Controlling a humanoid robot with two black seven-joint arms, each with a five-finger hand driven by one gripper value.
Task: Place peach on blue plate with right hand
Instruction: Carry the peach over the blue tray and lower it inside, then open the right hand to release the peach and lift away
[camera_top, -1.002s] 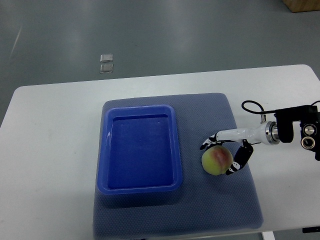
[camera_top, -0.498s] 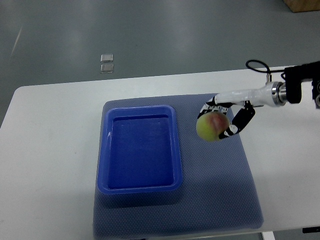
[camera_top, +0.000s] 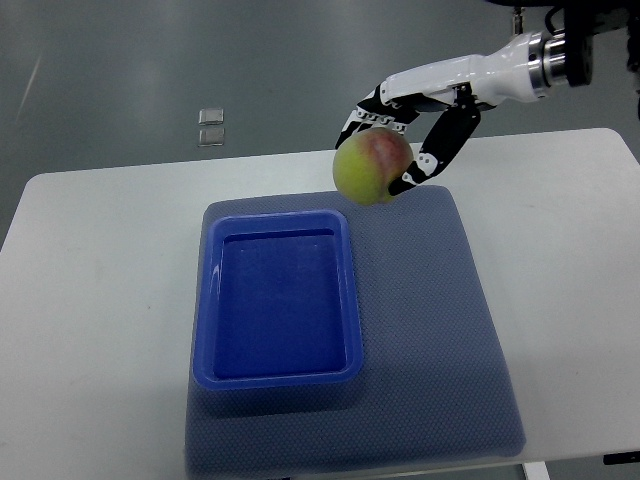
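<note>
My right hand (camera_top: 400, 140) is shut on a yellow-green peach (camera_top: 370, 167) with a red blush and holds it high above the table, over the far edge of the grey mat near the plate's far right corner. The blue plate (camera_top: 205, 300), a deep rectangular tray, lies on the mat (camera_top: 440, 330) and is empty. The right arm comes in from the upper right. The left arm does not show.
The white table (camera_top: 100, 300) carries the grey-blue mat. Two small clear squares (camera_top: 211, 126) lie on the grey floor beyond the table's far edge. A brown box corner (camera_top: 600, 10) shows at the top right.
My right hand has lifted the peach off the mat and carried it up and to the left, toward the plate's far right corner.
</note>
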